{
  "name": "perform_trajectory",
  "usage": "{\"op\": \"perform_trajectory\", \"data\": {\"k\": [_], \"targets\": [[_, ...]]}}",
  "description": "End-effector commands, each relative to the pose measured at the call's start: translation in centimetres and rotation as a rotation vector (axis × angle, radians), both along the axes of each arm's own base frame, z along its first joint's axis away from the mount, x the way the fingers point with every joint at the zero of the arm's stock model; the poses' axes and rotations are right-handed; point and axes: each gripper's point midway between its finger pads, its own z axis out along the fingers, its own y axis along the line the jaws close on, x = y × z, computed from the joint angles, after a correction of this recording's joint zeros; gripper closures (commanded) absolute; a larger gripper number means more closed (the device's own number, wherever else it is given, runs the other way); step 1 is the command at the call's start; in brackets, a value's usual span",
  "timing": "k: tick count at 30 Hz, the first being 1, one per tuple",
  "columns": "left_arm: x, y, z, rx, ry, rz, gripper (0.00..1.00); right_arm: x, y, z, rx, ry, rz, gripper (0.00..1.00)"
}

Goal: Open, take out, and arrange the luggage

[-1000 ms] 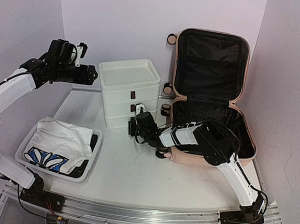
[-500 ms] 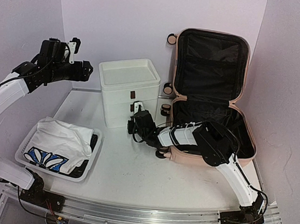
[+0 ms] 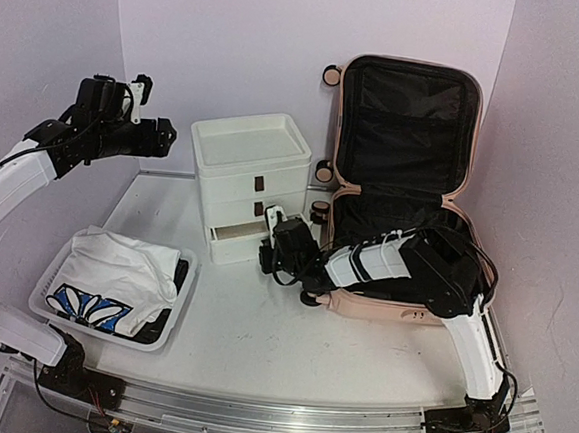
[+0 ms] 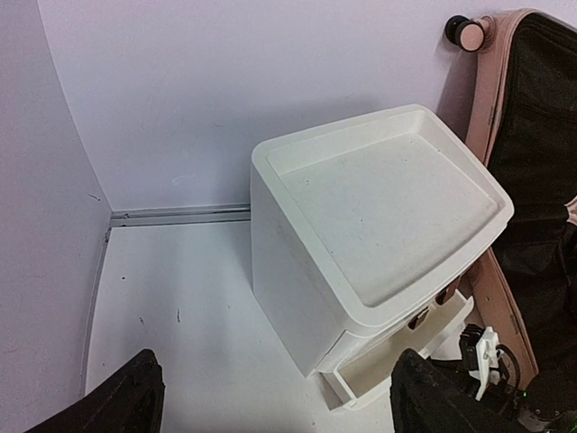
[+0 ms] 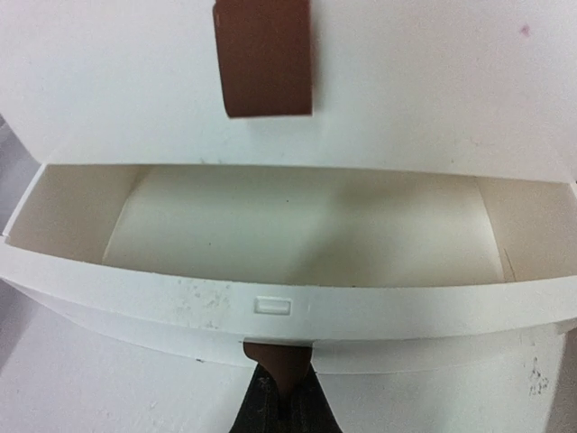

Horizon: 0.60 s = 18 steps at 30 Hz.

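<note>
Jaws on the right arm pinch the brown tab (image 5: 278,358) of the bottom drawer (image 5: 270,307) (slid partly out of the white drawer unit (image 3: 249,163)), left jaws gape wide aloft, and the luggage (image 3: 406,135) lies open at rear right of the surface (image 3: 251,329).

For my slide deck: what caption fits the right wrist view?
Right gripper, jaws shut on the brown pull tab of the lowest drawer, which stands open and visibly empty.
</note>
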Motion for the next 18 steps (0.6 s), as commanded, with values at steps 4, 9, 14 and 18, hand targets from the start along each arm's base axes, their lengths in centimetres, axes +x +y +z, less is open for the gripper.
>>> {"op": "perform_trajectory", "data": {"k": [4,9,14,18], "targets": [[1.3,0.1,0.4,-0.036,-0.022,0.012,0.13,-3.1,-2.0,3.9,0.075,0.11,0.014,1.0],[2.0,0.6,-0.4,-0.028,-0.005,0.03,0.13,-5.6,-1.9,4.7,0.083,0.194,0.071,0.92],[2.8,1.2,-1.3,0.009,0.009,0.056,0.13,-7.7,-3.1,5.9,0.0,0.294,0.111,0.59],[3.4,2.0,-1.9,0.042,0.014,0.106,0.11,-11.1,-5.7,7.7,-0.104,0.349,0.195,0.37]]}}
